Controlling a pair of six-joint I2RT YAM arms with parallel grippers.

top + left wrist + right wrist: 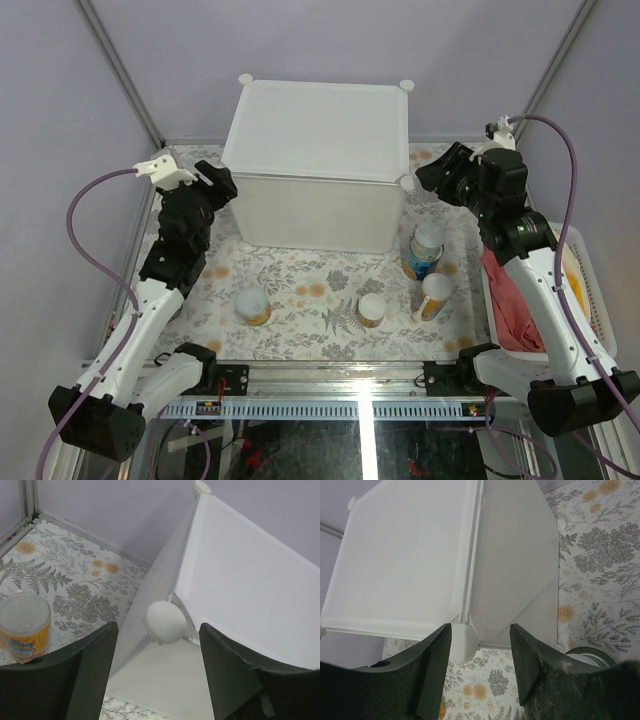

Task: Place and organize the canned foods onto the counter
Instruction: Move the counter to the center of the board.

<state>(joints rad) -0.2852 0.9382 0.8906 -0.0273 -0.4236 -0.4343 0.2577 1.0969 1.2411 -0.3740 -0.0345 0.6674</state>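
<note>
As they flanked the white plastic cube cabinet (pixel 315 130), left fingers (pixel 95 670) and right fingers (pixel 432 670) held nothing.
Both pairs stood partly parted.

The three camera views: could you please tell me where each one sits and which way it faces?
Top external: above and behind the arms, looking down on the counter, four cans and both arms.
Left wrist: on the left gripper, facing the counter's corner knob between its fingers; an orange can at left.
Right wrist: on the right gripper, facing another corner knob between its fingers.
Shared: both wrist views show the counter's top.
</note>
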